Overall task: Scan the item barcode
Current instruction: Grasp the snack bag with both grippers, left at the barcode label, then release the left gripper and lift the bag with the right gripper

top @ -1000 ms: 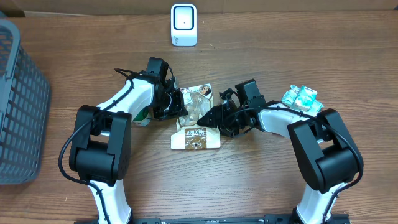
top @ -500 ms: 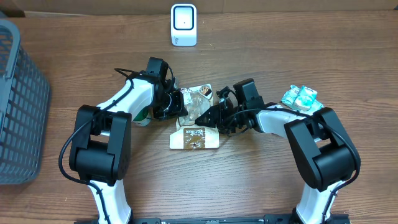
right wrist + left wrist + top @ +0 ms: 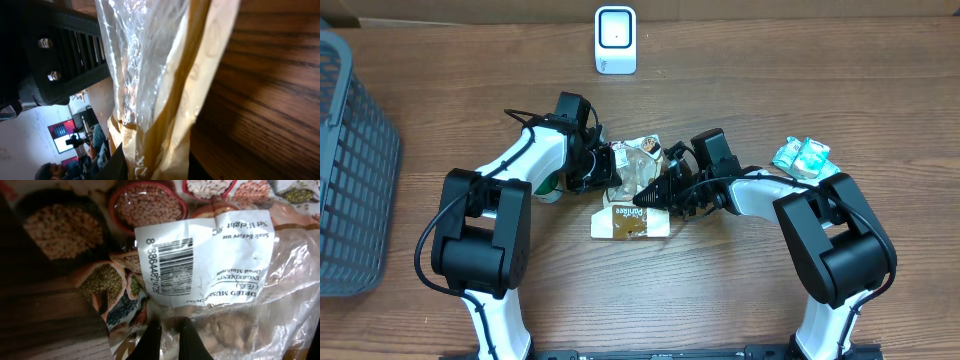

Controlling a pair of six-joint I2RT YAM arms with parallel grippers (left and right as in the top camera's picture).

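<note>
Two arms bent inward from the near edge of the table (image 3: 720,300) and met over a clear bag (image 3: 630,222) lying at its middle. The bag's near end was a brown printed card, flat on the wood; its clear part ran away from the robot, between the two grippers. The right gripper (image 3: 648,197), on the bag's right side, was clenched on its edge, and the wrist view showed crinkled film and tan card filling the gap between the fingers. Just beyond, the left gripper (image 3: 611,168) was clamped on the bag's far left part, its fingers pinched tight on the film. From the left wrist, a creased white label carrying the barcode (image 3: 172,262) faced the camera, with printed bowls of beans around it. A small green thing (image 3: 548,188) sat against the left arm, partly hidden. A pale green packet (image 3: 807,157) lay to the right, well apart from the bag. A grey basket (image 3: 355,170) stood at the left edge. Farthest off, a white scanner (image 3: 615,40) stood near the back edge, well apart from the bag
</note>
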